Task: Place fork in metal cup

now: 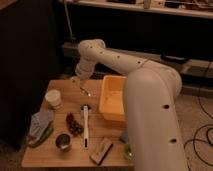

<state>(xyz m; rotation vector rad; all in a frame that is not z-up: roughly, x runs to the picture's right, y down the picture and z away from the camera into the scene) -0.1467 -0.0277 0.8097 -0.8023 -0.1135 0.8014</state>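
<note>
My gripper (78, 81) hangs over the back left part of the wooden table (50, 157), shut on the handle end of the fork (86, 91). The fork is slim and silvery and slants down to the right from the fingers, well above the tabletop. The metal cup (63, 141), short, dark and shiny, stands upright near the table's front left, well in front of the gripper. Nothing shows inside it.
A white cup (53, 98) stands at the left. A long white utensil (85, 125) lies mid-table beside dark red grapes (74, 125). A yellow bin (114, 97) sits to the right, a grey cloth (40, 122) at the left edge, a wooden block (101, 150) in front. My bulky white arm (150, 120) covers the right side.
</note>
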